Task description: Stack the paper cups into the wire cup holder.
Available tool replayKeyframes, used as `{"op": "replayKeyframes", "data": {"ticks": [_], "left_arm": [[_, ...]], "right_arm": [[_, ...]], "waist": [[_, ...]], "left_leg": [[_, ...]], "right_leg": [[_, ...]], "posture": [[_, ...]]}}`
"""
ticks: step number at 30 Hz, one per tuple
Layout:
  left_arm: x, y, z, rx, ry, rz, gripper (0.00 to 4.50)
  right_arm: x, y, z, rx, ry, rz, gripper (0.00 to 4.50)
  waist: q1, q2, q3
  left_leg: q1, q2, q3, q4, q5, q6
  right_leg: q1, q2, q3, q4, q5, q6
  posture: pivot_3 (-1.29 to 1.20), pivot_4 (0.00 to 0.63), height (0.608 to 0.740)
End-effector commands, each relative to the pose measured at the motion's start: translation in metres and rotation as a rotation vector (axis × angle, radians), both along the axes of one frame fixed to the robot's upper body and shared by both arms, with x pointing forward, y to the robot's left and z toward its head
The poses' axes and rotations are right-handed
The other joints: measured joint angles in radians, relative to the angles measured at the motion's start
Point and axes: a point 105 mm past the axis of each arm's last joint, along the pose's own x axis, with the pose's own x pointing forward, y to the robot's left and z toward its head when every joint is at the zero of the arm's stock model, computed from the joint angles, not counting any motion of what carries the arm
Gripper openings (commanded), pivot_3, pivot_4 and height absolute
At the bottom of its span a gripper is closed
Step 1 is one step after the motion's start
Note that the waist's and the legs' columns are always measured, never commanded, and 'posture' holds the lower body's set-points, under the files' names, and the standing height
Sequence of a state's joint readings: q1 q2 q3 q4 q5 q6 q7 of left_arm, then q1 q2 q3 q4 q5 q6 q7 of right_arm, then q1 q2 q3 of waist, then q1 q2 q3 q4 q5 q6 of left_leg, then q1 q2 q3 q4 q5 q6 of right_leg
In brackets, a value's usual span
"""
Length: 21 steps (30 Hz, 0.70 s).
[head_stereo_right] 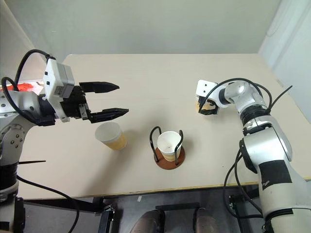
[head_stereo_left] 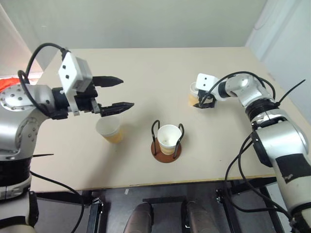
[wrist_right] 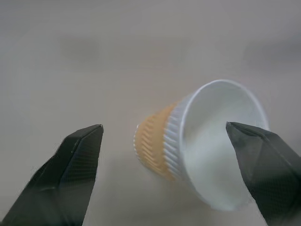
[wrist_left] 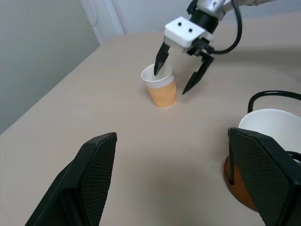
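- Wide, pale beige tabletop (head_stereo_left: 146,68), bearing all the task's things.
- On the left, black two-fingered left gripper (head_stereo_left: 115,93) held up off the table, fingers spread wide and level, gripping nothing, poised just above and a little left of a loose cup.
- On the right and farther off, black two-fingered right gripper (head_stereo_left: 202,99) angled down, fingers parted; in the left wrist view one finger lies at the rim of the far-right cup and the other stands clear beside it, so no grip made yet.
- Near the middle, small round reddish-brown disc base with two upright black wire loops, the wire cup holder (head_stereo_left: 166,151), already carrying one white-rimmed, tan-sided paper cup (head_stereo_left: 168,138) upright between the loops.
- Left of the holder and close to it, second tapered paper cup (head_stereo_left: 110,130), upright, white inside, untouched under the left gripper.
- Far right, third tapered paper cup (wrist_left: 160,87), upright, between the right gripper's fingers.
- Step in hand, judged: closing in on the third cup for pick-up; one of three stacked, two left.
- Next move, judged: settle the right fingers on either side of the wall, squeeze gently to avoid crushing the thin paper, lift clear, carry toward the near-middle holder, lower straight into the seated cup between the wire loops.
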State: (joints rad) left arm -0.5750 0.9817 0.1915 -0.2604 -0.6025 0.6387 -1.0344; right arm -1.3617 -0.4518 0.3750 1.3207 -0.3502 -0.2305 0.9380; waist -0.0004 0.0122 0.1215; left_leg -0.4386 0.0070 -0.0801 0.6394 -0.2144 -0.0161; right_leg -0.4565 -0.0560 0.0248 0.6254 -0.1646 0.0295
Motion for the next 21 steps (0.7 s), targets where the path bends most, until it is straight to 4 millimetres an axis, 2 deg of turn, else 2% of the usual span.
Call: {"op": "replayKeyframes", "data": {"ticks": [1,7,9,14,17,19,21], "left_arm": [[-0.009,0.006,0.014,0.007,-0.054,0.028,4.15],[-0.010,0.009,0.016,0.016,-0.053,0.045,4.15],[-0.010,0.009,0.016,0.018,-0.055,0.040,4.15],[-0.014,0.010,0.013,0.045,-0.040,-0.005,4.15],[-0.030,0.009,0.016,0.031,-0.008,-0.093,4.15],[-0.042,0.014,0.016,0.025,0.046,-0.142,4.15],[-0.055,0.018,0.015,0.023,0.103,-0.200,4.15]], "right_arm": [[0.003,-0.003,0.008,-0.014,-0.051,-0.009,2.83],[0.003,0.003,0.023,0.004,-0.090,0.025,0.79],[0.000,0.007,0.042,0.021,-0.118,0.077,0.13],[-0.033,0.029,0.104,0.082,-0.147,0.377,0.06],[-0.070,0.051,0.143,0.191,-0.147,0.599,0.06],[-0.099,0.061,0.154,0.222,-0.118,0.733,0.06],[-0.132,0.070,0.154,0.235,-0.060,0.861,0.06]], "waist": [[0.001,0.000,0.000],[0.001,0.000,0.000],[0.001,0.000,0.000],[0.000,0.001,0.001],[-0.004,0.000,0.001],[-0.006,-0.001,0.001],[-0.008,-0.001,0.001]], "left_leg": [[0.000,0.000,0.000,0.000,0.000,0.000],[0.000,0.000,0.000,0.001,0.001,-0.003],[0.001,0.000,0.000,0.001,0.000,-0.007],[0.000,0.000,0.000,0.001,-0.002,-0.010],[0.001,0.001,0.001,0.000,-0.001,-0.009],[0.001,0.003,0.001,-0.001,0.002,-0.004],[0.000,0.006,0.001,0.000,0.001,-0.006]], "right_leg": [[0.000,0.000,0.000,0.000,0.000,0.000],[0.001,0.000,0.000,0.001,-0.004,-0.007],[0.001,0.000,0.000,0.002,-0.004,-0.007],[0.000,0.000,0.000,0.003,-0.004,-0.007],[0.000,0.001,0.000,0.002,-0.006,-0.010],[0.000,0.003,0.000,0.001,-0.007,-0.012],[0.000,0.006,0.000,0.000,-0.009,-0.015]], "posture": [[0.00,0.150,0.740],[0.00,0.150,0.740],[0.00,0.150,0.740],[0.00,0.150,0.740],[0.00,0.150,0.740],[0.00,0.150,0.740],[0.00,0.150,0.740]]}}
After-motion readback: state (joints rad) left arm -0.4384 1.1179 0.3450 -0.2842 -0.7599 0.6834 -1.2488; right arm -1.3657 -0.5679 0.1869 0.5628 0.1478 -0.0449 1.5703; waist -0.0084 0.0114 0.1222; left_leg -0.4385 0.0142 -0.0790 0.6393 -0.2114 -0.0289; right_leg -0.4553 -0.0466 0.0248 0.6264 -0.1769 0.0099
